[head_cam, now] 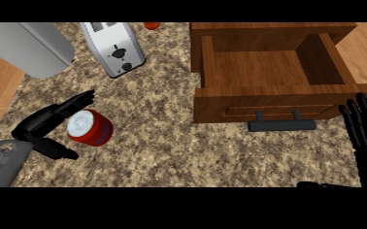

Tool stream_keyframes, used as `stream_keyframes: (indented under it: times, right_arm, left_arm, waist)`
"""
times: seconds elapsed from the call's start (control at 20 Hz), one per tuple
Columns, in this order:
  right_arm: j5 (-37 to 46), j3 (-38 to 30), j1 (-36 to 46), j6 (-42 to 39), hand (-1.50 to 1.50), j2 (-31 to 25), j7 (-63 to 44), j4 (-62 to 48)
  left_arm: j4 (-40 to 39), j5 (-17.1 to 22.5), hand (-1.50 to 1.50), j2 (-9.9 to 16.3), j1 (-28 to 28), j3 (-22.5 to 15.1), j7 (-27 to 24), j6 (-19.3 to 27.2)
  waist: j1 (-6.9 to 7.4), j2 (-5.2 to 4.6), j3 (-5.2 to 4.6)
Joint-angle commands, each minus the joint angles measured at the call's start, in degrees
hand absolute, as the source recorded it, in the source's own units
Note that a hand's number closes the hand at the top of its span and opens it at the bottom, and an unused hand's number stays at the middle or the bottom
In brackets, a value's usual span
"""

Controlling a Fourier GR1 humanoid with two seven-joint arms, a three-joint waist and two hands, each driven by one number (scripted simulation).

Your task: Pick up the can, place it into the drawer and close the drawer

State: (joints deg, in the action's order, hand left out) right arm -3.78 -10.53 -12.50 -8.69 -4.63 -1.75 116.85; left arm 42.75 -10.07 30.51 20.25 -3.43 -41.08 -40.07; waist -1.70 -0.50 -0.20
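Pickup step in hand: left hand cups the can, fingers half-curled, not closed. Right hand rests open. Next: close, lift toward the open drawer.

A home kitchen: a speckled stone counter carries a silver toaster beyond the left hand's fingers, and a wooden drawer with a dark bar handle stands open just beside the right hand's fingertips.
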Motion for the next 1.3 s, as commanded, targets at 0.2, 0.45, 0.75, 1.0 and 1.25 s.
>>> stream_keyframes:
  times: [0.2,0.45,0.75,1.0,1.25]
  right_arm:
    - [1.4,1.6,0.2,0.6,-1.50,1.2,-0.1,1.0]
    - [-0.1,1.0,-2.2,-0.5,-1.50,1.1,-0.1,3.1]
    - [-1.5,-0.3,-2.3,-0.5,-1.50,0.4,-2.3,4.8]
    - [-2.1,-2.0,0.2,-1.3,-1.50,-1.4,-2.5,2.4]
    - [-2.4,-1.7,-0.7,-0.9,-1.50,-0.3,-2.2,3.1]
  left_arm:
    - [-11.3,-1.5,-1.50,0.0,5.2,-3.4,-11.3,-6.9]
    - [-14.0,-2.1,-1.50,-2.0,6.3,-5.6,-13.3,-4.0]
    - [-17.0,-2.7,-1.50,-2.7,7.2,-7.9,-16.4,-2.7]
    - [-20.2,-2.4,-1.50,-3.8,7.9,-8.6,-18.0,-1.6]
    - [-21.0,-2.7,-1.50,-5.6,10.3,-9.9,-16.4,-1.3]
  waist:
    - [-0.47,-0.14,-0.04]
    - [-0.73,0.01,-0.01]
    - [-0.59,-0.05,-0.02]
    - [-0.44,-0.30,-0.06]
    - [0.03,0.00,0.06]
